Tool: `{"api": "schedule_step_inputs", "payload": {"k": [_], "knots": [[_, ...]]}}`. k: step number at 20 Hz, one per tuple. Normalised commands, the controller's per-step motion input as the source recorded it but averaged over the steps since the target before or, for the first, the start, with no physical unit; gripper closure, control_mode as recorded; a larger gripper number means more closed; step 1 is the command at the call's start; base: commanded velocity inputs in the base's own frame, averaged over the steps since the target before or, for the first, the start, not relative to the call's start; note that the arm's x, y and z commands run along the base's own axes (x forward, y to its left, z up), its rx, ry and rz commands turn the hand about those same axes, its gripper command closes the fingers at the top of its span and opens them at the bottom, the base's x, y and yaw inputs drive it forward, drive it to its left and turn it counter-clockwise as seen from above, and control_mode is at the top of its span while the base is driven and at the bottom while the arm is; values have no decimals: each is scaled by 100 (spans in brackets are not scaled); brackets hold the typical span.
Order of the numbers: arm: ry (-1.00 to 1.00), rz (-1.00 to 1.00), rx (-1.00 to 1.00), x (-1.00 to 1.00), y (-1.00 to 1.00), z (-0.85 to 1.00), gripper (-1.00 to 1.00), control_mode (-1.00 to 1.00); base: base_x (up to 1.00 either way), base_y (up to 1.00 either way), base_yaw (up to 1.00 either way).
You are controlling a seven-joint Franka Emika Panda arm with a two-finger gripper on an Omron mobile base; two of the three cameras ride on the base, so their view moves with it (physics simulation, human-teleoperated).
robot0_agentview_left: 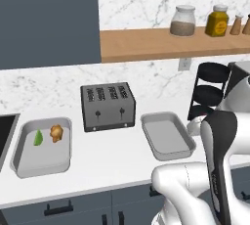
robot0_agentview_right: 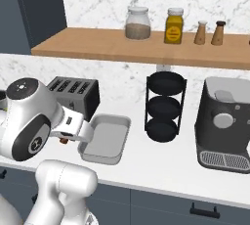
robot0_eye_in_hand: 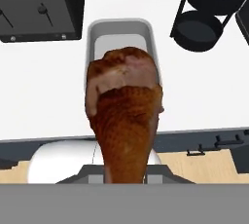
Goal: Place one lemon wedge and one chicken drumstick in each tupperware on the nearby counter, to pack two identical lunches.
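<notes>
We count two tupperware trays on the white tabletop, one on each side of the dark toaster. The left tupperware lies near the tabletop's left end, beside the sink edge, and holds one green lemon wedge and one golden chicken drumstick, just beside each other at its back end. The right tupperware has nothing lying in it and sits between the toaster and the black three-tier rack.

We see one more drumstick, the dark reddish-brown drumstick: in the hand view it stands up from the bottom edge with our pincer clamped on its narrow end, its thick end above the right tupperware; we cannot tell how high it hangs.

Around the trays we count one toaster, one rack and one dark coffee machine towards the tabletop's right end. On the wooden shelf above stand one glass jar, one yellow jar and two small shakers. The arm's own white links cover part of the left side of the right tupperware in the right base view.
</notes>
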Motion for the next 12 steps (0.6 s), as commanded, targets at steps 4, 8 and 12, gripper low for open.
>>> {"api": "schedule_step_inputs", "payload": {"k": [4, 8, 12], "knots": [[0, 0, 0, 0, 0, 0, 100, 100, 41, 20, -1], [0, 0, 0, 47, 5, -15, 100, -100, 0, 0, 0], [4, 0, 0, 74, 7, -28, 100, -100, 0, 0, 0]]}}
